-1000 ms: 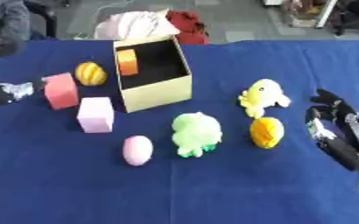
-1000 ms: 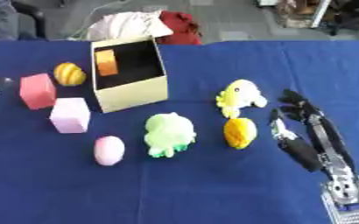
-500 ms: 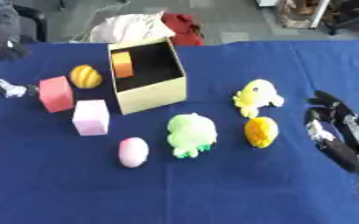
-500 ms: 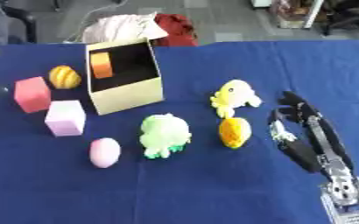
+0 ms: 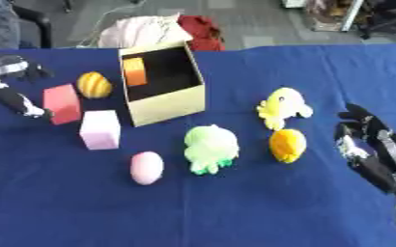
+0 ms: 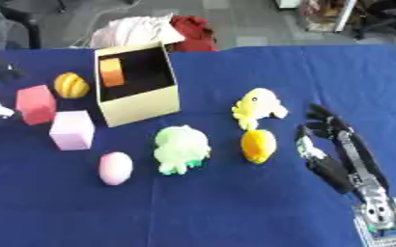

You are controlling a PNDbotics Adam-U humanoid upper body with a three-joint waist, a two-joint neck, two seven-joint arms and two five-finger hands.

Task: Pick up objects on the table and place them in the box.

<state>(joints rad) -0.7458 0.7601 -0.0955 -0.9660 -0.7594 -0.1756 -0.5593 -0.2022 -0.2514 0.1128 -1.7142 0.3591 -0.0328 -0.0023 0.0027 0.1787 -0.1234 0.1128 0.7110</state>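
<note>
Blue table: carries 1 box and 7 loose items.

Cardboard box: open top, left of centre toward the far side; 1 orange block inside against its left wall.

Left of the box: 1 yellow-and-orange striped ball, 1 red block near it, 1 pale pink cube just in front of the red block.

In front of the box: 1 pink ball, 1 green plush toy.

Right of the box: 1 yellow plush toy; 1 orange plush toy just in front of it.

Right hand: at the right edge, beside the orange plush toy, fingers relaxed and spread, holding nothing.

Left hand: at the left edge next to the red block; its fingers are spread.
</note>
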